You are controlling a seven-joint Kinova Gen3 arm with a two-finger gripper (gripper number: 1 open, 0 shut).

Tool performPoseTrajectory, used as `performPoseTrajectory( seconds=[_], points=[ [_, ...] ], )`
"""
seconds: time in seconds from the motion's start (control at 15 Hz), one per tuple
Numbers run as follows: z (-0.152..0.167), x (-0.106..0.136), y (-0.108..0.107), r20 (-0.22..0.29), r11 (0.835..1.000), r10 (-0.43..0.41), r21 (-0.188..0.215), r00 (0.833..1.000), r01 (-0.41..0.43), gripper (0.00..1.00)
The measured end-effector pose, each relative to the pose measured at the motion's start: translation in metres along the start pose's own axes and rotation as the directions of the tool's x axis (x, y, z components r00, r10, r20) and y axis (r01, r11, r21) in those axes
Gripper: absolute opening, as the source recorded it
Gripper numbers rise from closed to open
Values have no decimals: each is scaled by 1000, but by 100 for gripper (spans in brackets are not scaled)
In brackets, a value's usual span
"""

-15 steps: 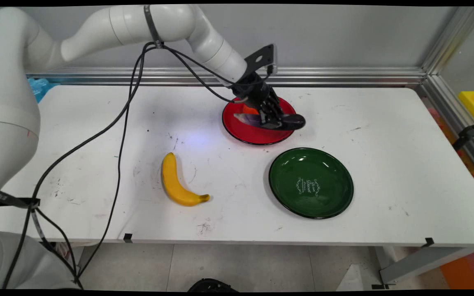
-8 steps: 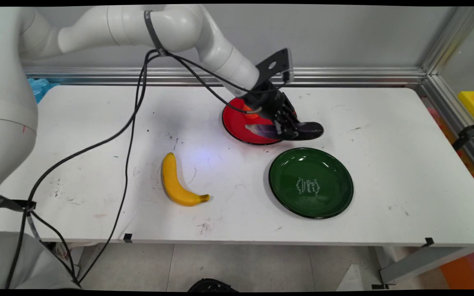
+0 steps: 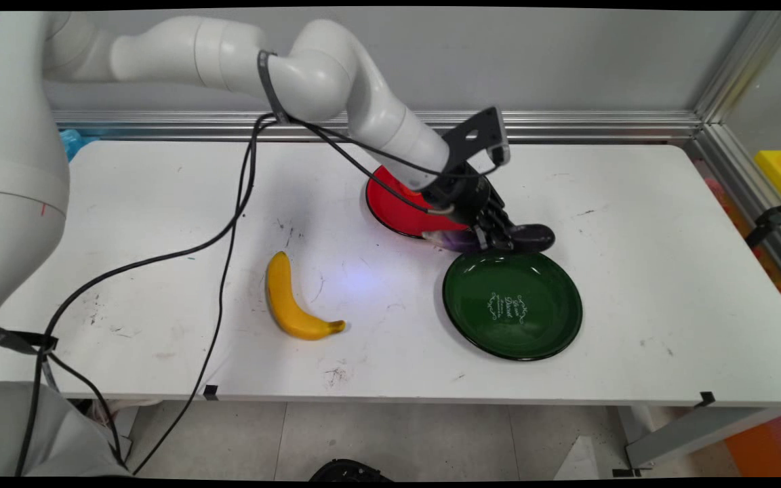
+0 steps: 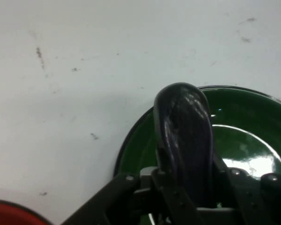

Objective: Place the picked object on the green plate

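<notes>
One gripper (image 3: 492, 234), black, two fingers, clamped around one dark purple eggplant (image 3: 499, 238). The eggplant is held off the table, lying roughly level, with its rounded dark end sticking out on the side away from the arm and its paler stem end toward the arm. In the hand view the eggplant (image 4: 185, 140) runs up between the fingers (image 4: 175, 197), glossy, its rounded tip reaching past them.

Plates counted: two. One green plate (image 3: 546, 325) lies just below and in front of the gripper; the held eggplant hangs above that plate's far rim. The hand view shows the green plate (image 4: 253, 122) directly beneath the eggplant's tip, with its rim curving under it. One red plate (image 3: 390, 207) sits just behind the gripper on the arm's side, partly hidden by the wrist; a corner of it shows at the bottom left of the hand view (image 4: 9, 213). A bit of orange shows on the red plate beside the wrist; what it is cannot be told.

One banana (image 3: 292, 298), yellow, lies on the white table (image 3: 634, 224) well apart from the gripper, off toward the arm's base side and nearer the table's front edge. It touches nothing else.
</notes>
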Motion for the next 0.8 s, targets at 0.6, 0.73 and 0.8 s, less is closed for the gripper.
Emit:
performPoseTrajectory(
  seconds=[0.6, 0.73, 0.8],
  points=[
    [44, -2, 19, 1, 1000, 15, 6, 1000, -15, 0],
    [53, -2, 20, -2, 1000, 21, 6, 1000, -21, 0],
    [58, -2, 21, -3, 1000, 24, 6, 1000, -24, 0]
  ],
)
